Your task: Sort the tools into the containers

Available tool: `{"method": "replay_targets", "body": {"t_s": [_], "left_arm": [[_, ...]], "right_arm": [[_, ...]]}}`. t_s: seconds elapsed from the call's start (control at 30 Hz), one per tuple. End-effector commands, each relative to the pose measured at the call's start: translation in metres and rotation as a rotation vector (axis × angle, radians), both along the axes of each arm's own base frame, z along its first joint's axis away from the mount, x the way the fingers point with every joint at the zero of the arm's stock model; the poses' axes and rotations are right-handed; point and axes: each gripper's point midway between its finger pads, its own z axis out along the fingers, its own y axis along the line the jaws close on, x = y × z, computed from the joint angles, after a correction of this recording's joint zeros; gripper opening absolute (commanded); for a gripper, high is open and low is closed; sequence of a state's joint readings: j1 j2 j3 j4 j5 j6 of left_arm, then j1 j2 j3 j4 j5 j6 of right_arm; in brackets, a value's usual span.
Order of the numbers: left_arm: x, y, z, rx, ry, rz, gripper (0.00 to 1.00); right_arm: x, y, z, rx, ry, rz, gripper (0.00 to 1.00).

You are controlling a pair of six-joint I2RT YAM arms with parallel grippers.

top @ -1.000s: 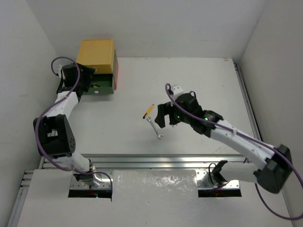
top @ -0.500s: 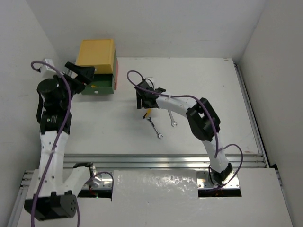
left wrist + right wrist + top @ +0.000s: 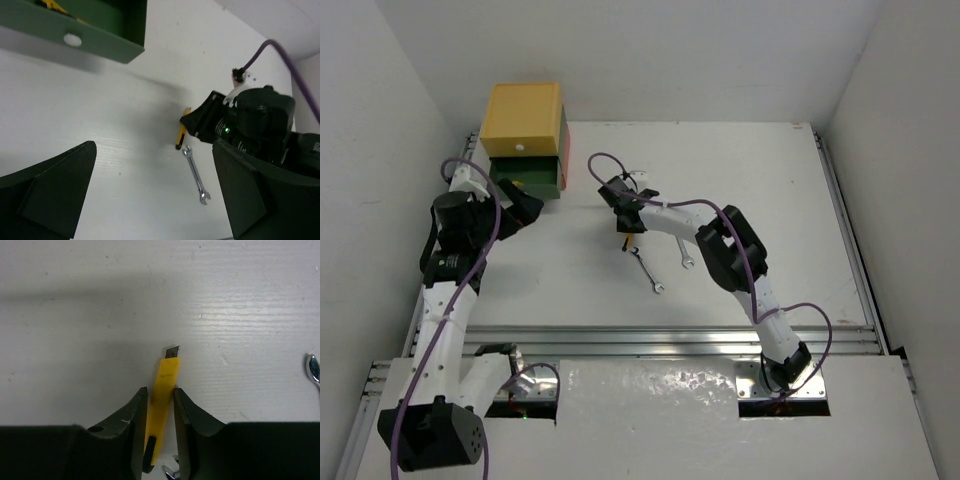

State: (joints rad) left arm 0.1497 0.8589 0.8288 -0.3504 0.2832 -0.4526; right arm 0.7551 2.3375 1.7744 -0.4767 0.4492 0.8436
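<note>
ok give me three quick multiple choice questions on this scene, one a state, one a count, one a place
1. The green drawer is:
A. pulled open
B. pushed shut
C. lying upside down

2. How many wrenches lie on the table?
A. one
B. four
C. two

3. Where is the yellow knife?
A. in the green drawer
B. between the fingers of the right gripper
C. under a wrench

Answers:
1 A, its front stands out from the stack and something yellow shows inside.
2 C, the overhead view shows two silver ones.
3 B, the right wrist view shows the fingers closed on its sides.
</note>
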Motion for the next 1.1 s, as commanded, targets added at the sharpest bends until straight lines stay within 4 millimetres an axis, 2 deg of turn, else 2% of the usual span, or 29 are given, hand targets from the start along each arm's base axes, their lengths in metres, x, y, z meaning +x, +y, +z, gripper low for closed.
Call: {"method": "replay_targets", "body": {"t_s": [0.0, 0.13, 0.17, 0.23, 0.3, 0.4, 0.53, 0.6, 0.67, 0.7, 0.77, 0.83, 0.87, 0.9, 0.93, 0.97, 1.0, 1.07], "left_arm": [[-0.001, -0.007, 0.013, 0.023, -0.059, -0.053, 0.99], [-0.002, -0.006, 0.011, 0.033, -0.060, -0.054, 0.99], [-0.003, -0.007, 0.009, 0.029, -0.057, -0.055, 0.99], [-0.005, -0.008, 0.006, 0.026, -0.055, -0.062, 0.99], [-0.006, -0.008, 0.001, 0.027, -0.043, -0.061, 0.99], [-0.009, -0.010, -0.005, 0.025, -0.033, -0.070, 0.99], [-0.010, -0.011, -0.006, 0.021, -0.032, -0.074, 0.99], [-0.010, -0.012, -0.006, 0.017, -0.031, -0.080, 0.99], [-0.010, -0.013, -0.010, 0.014, -0.021, -0.088, 0.99], [-0.011, -0.014, -0.012, 0.010, -0.017, -0.093, 0.99], [-0.012, -0.015, -0.012, 0.008, -0.015, -0.096, 0.99], [-0.015, -0.017, -0.013, 0.004, -0.017, -0.104, 0.99], [-0.017, -0.019, -0.013, -0.003, -0.019, -0.116, 0.99], [-0.020, -0.021, -0.012, -0.005, -0.029, -0.123, 0.99], [-0.022, -0.023, -0.012, -0.008, -0.035, -0.129, 0.99], [-0.023, -0.025, -0.010, -0.014, -0.043, -0.143, 0.99], [-0.026, -0.027, -0.009, -0.017, -0.054, -0.152, 0.99], [-0.028, -0.032, -0.006, -0.028, -0.075, -0.176, 0.99]], "right_arm": [[-0.017, -0.001, -0.023, 0.020, 0.076, -0.052, 0.27], [-0.016, 0.012, -0.021, 0.036, 0.074, -0.045, 0.23], [-0.017, 0.013, -0.022, 0.032, 0.081, -0.040, 0.16], [-0.017, 0.017, -0.022, 0.022, 0.079, -0.024, 0.15], [-0.017, 0.018, -0.025, 0.017, 0.090, -0.013, 0.17], [-0.022, 0.017, -0.033, 0.013, 0.120, 0.000, 0.29], [-0.029, 0.014, -0.045, -0.001, 0.142, 0.004, 0.32], [-0.031, 0.014, -0.048, -0.007, 0.154, 0.014, 0.37], [-0.033, 0.017, -0.049, -0.002, 0.158, 0.033, 0.34], [-0.031, 0.022, -0.045, 0.022, 0.149, 0.043, 0.21], [-0.029, 0.032, -0.035, 0.068, 0.124, 0.085, 0.06], [-0.035, 0.057, -0.027, 0.207, 0.109, 0.188, 0.00], [-0.039, 0.061, -0.015, 0.241, 0.089, 0.230, 0.00], [-0.038, 0.078, 0.000, 0.326, 0.059, 0.291, 0.00], [-0.040, 0.084, 0.010, 0.363, 0.042, 0.331, 0.00], [-0.047, 0.082, 0.023, 0.396, 0.025, 0.355, 0.00], [-0.048, 0.094, 0.042, 0.468, -0.022, 0.406, 0.00], [-0.057, 0.093, 0.067, 0.528, -0.064, 0.445, 0.00]]}}
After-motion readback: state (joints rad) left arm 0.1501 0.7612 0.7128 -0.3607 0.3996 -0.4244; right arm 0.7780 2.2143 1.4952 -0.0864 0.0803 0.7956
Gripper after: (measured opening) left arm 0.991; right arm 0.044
